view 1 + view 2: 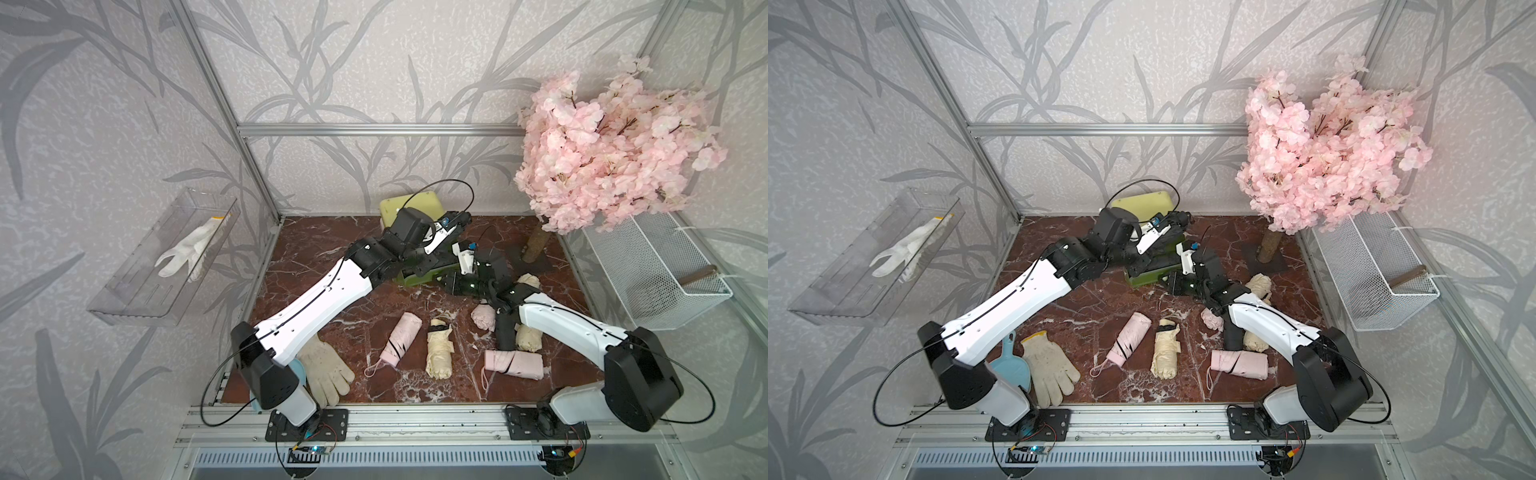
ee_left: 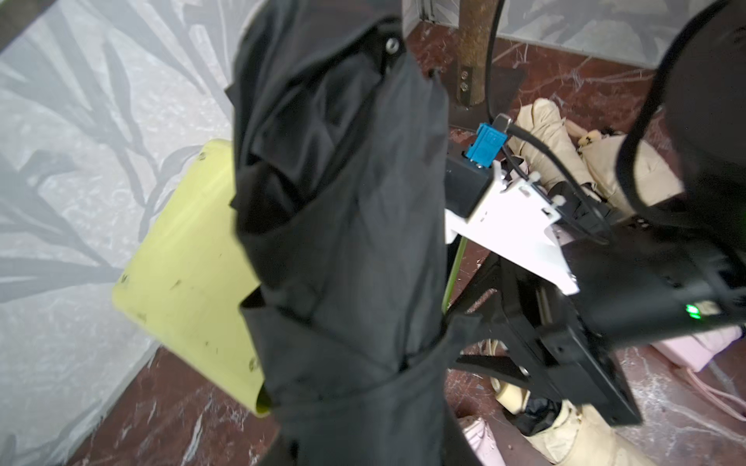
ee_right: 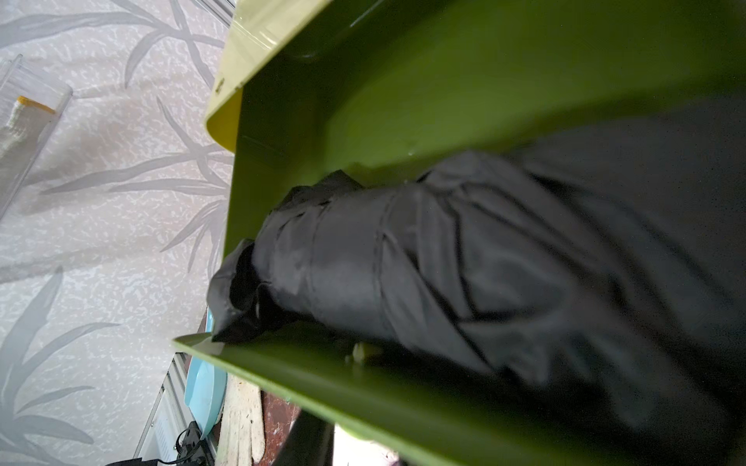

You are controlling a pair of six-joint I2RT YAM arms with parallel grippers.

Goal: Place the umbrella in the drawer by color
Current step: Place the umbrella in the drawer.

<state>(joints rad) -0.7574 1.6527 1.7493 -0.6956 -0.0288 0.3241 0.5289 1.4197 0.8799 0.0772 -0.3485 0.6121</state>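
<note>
Left wrist view is mostly filled by a folded black umbrella (image 2: 343, 242), which runs from the bottom edge up through the centre of the frame. The left gripper (image 1: 1149, 247) holds it, though the cloth hides its fingers. The umbrella hangs above the drawer chest (image 2: 189, 262), whose pale yellow top shows at centre left. At the right of that frame the right gripper (image 2: 480, 339) has its jaws narrow, nearly together, low beside the chest; what they pinch I cannot tell.

In both top views the chest stands at the centre back of the red marble table (image 1: 365, 320), against the wall. Both arms meet over it, and a green open drawer (image 1: 409, 280) juts toward the lower frame. The right wrist view looks into that drawer: a dark stowed umbrella (image 3: 383, 262) lies across its floor, with blurred dark cloth to its right. Pink umbrellas (image 1: 401, 338) and cream umbrellas (image 1: 439, 349) lie on the table at lower centre.
</note>
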